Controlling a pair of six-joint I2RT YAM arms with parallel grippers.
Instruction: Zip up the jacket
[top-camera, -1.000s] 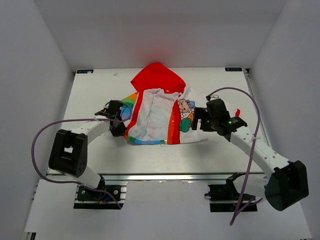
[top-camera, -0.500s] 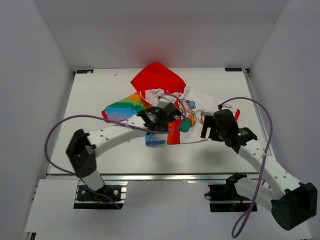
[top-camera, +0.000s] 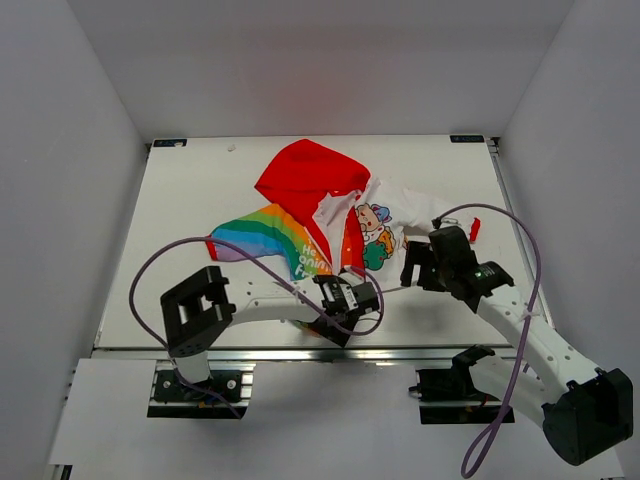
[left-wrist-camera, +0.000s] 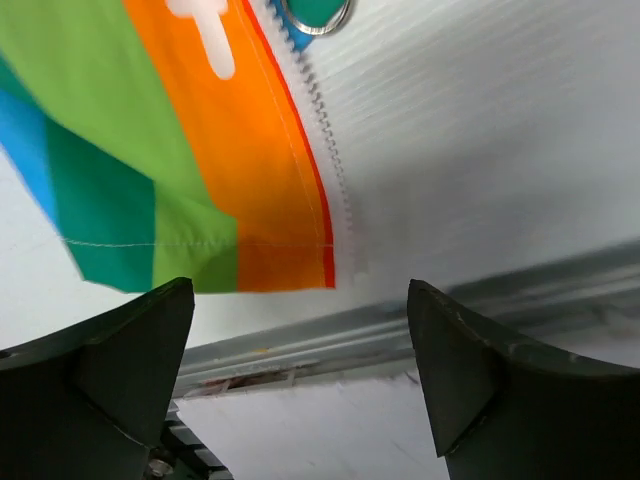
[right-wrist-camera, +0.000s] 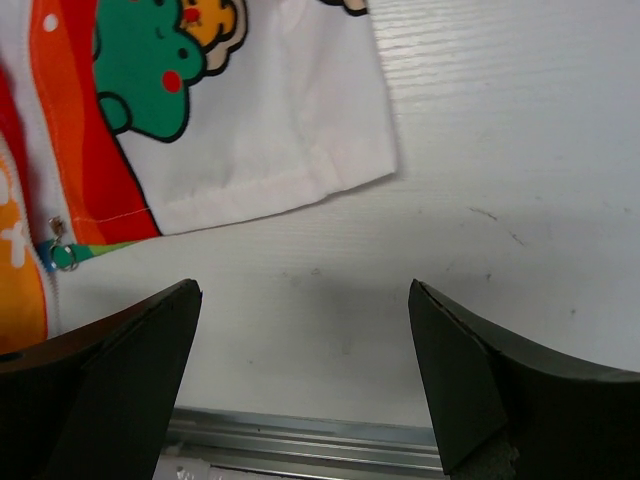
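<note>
Lying unzipped, your jacket (top-camera: 335, 215); left gripper (top-camera: 355, 293) just off its hem, right gripper (top-camera: 410, 265) beside its white panel, both jaws apart, empty.

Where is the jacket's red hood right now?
In the top view, the red hood lies toward the far middle of the table, just beyond the cartoon print, with the rainbow panel to its near left.

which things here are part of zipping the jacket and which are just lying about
Job:
jacket, front open at the hem
zipper teeth
pull
left claw, open
right claw, open

Just there:
table
cables
</note>
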